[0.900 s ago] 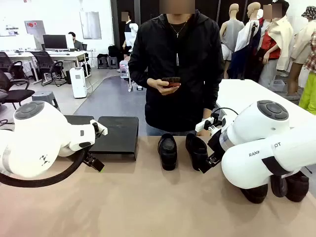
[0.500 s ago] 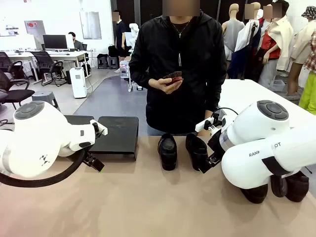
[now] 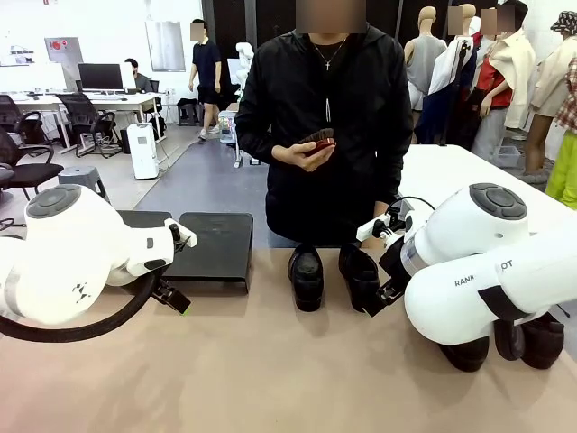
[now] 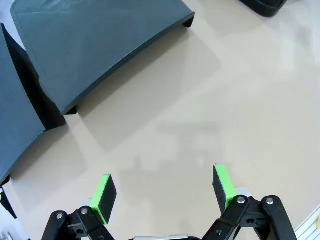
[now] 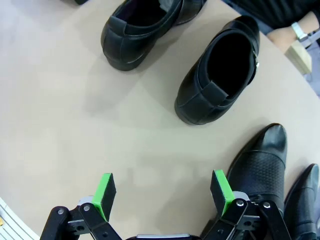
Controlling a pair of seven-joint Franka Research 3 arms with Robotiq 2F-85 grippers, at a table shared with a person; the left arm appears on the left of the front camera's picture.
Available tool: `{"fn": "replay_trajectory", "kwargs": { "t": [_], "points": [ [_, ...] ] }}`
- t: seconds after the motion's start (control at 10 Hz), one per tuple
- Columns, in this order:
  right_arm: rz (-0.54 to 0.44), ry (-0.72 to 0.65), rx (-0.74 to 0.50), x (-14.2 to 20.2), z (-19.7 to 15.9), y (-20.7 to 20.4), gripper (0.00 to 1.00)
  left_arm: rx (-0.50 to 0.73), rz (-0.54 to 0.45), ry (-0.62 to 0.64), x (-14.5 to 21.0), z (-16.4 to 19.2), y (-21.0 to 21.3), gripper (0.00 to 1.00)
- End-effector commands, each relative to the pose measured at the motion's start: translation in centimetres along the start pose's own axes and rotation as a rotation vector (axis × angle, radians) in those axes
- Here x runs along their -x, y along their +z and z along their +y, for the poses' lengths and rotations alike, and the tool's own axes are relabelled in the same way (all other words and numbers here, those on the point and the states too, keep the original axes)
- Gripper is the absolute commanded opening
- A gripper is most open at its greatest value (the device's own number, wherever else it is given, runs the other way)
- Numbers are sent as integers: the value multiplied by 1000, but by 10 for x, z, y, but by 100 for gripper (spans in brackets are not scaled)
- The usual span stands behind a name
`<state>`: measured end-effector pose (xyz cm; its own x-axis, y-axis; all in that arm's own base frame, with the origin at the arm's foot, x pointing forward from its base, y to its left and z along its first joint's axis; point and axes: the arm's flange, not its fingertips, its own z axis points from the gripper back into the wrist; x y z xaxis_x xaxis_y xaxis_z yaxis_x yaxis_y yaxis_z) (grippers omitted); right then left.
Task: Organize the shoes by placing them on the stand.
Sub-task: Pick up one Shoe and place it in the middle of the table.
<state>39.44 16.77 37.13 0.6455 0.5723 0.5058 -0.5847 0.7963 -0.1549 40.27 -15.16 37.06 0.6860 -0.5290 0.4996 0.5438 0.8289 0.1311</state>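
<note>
With the left claw (image 4: 162,192) and right claw (image 5: 162,192) both gaping wide and empty, the shoes (image 5: 217,75) sit on the bench (image 3: 270,379) beside the stand (image 3: 216,239), and slick leather might slip from a shallow pinch.

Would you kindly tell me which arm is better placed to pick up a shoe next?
Right, probably: the right end effector, open, hovers beside the loafers and a longer dress shoe. The left end effector, also open, faces bare table by the stand.
</note>
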Motion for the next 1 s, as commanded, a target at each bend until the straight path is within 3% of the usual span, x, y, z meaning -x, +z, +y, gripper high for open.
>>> {"fn": "replay_trajectory", "kwargs": {
  "t": [0.0, 0.4, 0.5, 0.6, 0.7, 0.8, 0.9],
  "points": [
    [0, -1, 0, 0, 0, 0, 100, 0, 0, 0, 0, 0, 0, 100],
    [0, 0, 0, 0, 0, 0, 100, 0, 0, 0, 0, 0, 0, 100],
    [54, -94, -14, -7, -2, 10, 100, 172, 18, -46, 1, 0, 26, 100],
    [65, -114, -167, -6, -7, 36, 100, 212, -33, -28, 2, -2, 55, 100],
    [61, -181, -248, -5, -13, 82, 100, 291, 5, 54, 0, -4, 98, 100],
    [75, -253, -260, 1, -17, 126, 100, 356, -18, 92, 9, -2, 135, 100],
    [95, -270, -336, 17, -26, 169, 100, 468, -31, 45, 25, 3, 174, 100]
  ]
}}
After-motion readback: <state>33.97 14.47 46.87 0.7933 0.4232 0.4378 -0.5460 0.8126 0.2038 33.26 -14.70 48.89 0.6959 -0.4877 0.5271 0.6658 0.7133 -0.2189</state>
